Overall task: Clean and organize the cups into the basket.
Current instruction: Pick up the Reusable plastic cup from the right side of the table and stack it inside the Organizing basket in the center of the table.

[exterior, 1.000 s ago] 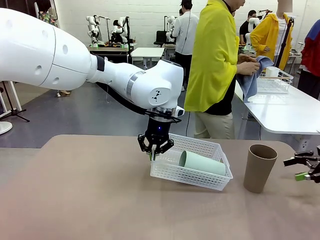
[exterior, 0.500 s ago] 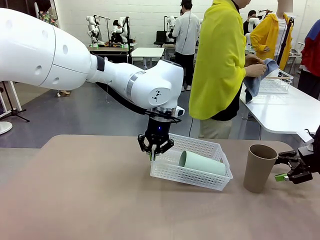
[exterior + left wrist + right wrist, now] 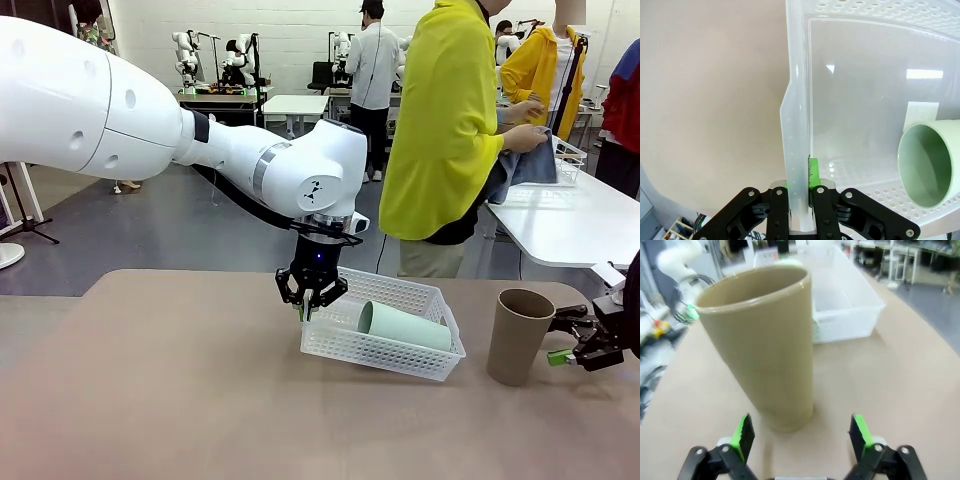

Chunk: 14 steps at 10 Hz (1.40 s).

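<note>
A white lattice basket point(image 3: 390, 352) sits mid-table, tilted, its left end raised. My left gripper point(image 3: 306, 312) is shut on the basket's left rim; in the left wrist view the wall point(image 3: 796, 165) runs up between its fingers point(image 3: 813, 172). A pale mint green cup point(image 3: 403, 326) lies on its side inside the basket, its open mouth point(image 3: 927, 165) facing the left wrist camera. A brown cup point(image 3: 519, 336) stands upright on the table to the right. My right gripper point(image 3: 566, 338) is open just right of the brown cup point(image 3: 762, 345), fingers point(image 3: 743, 434) spread wide near its base.
A person in a yellow top point(image 3: 445, 120) stands beyond the far table edge, holding a blue cloth point(image 3: 525, 160) beside a white side table point(image 3: 570, 215). The brown tabletop point(image 3: 180, 390) is bare to the left and front.
My right gripper has moved left toward the brown cup. The left gripper and basket have stayed put. The person has shifted to the right.
</note>
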Motion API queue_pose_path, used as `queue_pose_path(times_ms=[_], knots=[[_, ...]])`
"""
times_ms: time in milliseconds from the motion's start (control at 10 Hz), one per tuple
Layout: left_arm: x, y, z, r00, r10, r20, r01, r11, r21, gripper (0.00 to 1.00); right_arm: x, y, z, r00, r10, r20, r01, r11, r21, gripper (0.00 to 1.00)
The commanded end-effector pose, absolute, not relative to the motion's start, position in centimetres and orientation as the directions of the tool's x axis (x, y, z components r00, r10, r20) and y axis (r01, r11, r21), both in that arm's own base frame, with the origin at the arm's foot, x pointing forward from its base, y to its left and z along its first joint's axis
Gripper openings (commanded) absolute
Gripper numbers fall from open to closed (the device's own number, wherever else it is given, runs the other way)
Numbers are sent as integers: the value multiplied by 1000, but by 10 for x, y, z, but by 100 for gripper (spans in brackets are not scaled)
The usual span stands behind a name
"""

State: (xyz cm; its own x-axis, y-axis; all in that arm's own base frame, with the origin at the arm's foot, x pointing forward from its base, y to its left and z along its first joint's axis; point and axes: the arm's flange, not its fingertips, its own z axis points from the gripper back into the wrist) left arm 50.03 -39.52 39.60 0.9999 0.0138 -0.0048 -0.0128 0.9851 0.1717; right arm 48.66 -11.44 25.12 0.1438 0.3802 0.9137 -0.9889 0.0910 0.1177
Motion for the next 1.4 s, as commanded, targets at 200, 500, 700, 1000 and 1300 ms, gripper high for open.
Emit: queue_pose_path(times_ms=[200, 500, 700, 1000, 1300], knots=[[498, -392, 395, 1000, 10, 0, -10, 987, 159, 0, 491, -109, 247, 167, 339, 926, -986, 34, 166, 100], [498, -392, 395, 1000, 10, 0, -10, 987, 159, 0, 491, -102, 238, 162, 345, 925, -986, 19, 166, 100], [498, -392, 395, 1000, 10, 0, -10, 987, 159, 0, 491, -94, 237, 154, 341, 927, -986, -10, 168, 100], [498, -392, 395, 1000, 10, 0, -10, 987, 159, 0, 491, -80, 238, 143, 345, 928, -985, -45, 169, 100], [498, -392, 395, 1000, 10, 0, -10, 987, 159, 0, 493, -66, 239, 138, 341, 930, -982, -76, 174, 100]])
